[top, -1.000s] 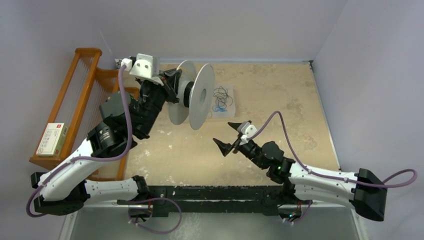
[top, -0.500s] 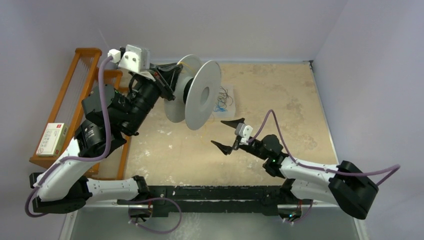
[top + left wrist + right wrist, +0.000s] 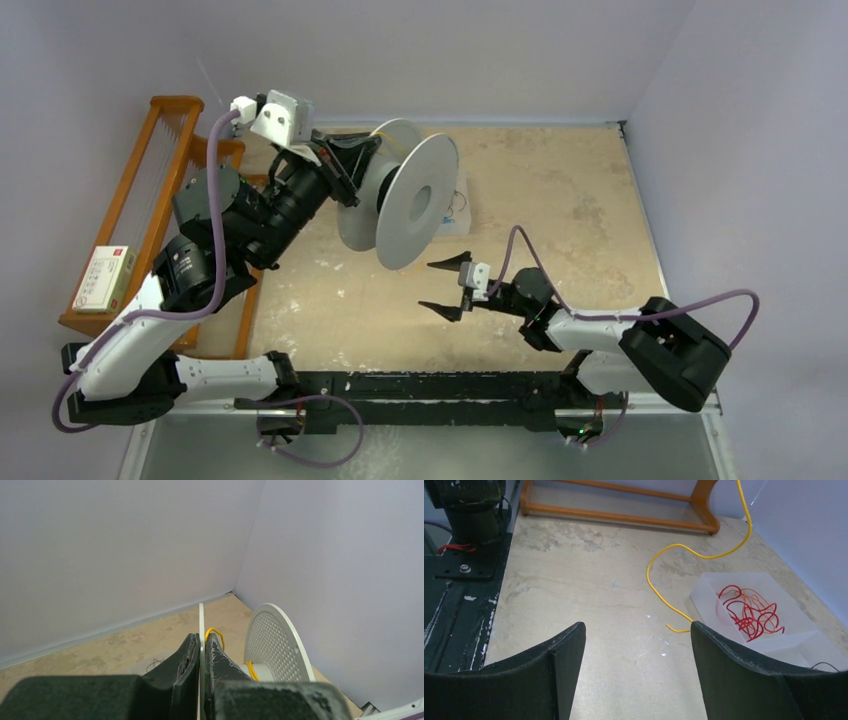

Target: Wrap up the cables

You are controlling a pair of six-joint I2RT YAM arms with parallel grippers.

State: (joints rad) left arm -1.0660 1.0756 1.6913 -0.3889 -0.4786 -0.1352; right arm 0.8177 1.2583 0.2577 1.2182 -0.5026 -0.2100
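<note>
My left gripper (image 3: 362,163) is shut on the rim of one flange of the white spool (image 3: 418,200) and holds it lifted and tilted above the table. In the left wrist view the jaws (image 3: 201,639) pinch the thin flange edge (image 3: 201,617). A yellow cable (image 3: 216,631) loops beside the fingers and winds round the hub (image 3: 252,670). In the right wrist view the yellow cable (image 3: 704,556) hangs down from above, its free end in the air above the table. My right gripper (image 3: 447,285) is open and empty, low over the table, with the cable end just beyond its fingertips (image 3: 638,630).
A clear tray (image 3: 774,597) holds thin red wires (image 3: 749,611); in the top view the spool mostly hides it (image 3: 462,208). A wooden rack (image 3: 165,170) stands along the left edge with a small box (image 3: 104,278) on it. The arm bases' black plate (image 3: 464,575) is near.
My left arm has swung the spool to the right and tilted it, covering the tray. My right arm has turned left and drawn nearer the front, still open.
</note>
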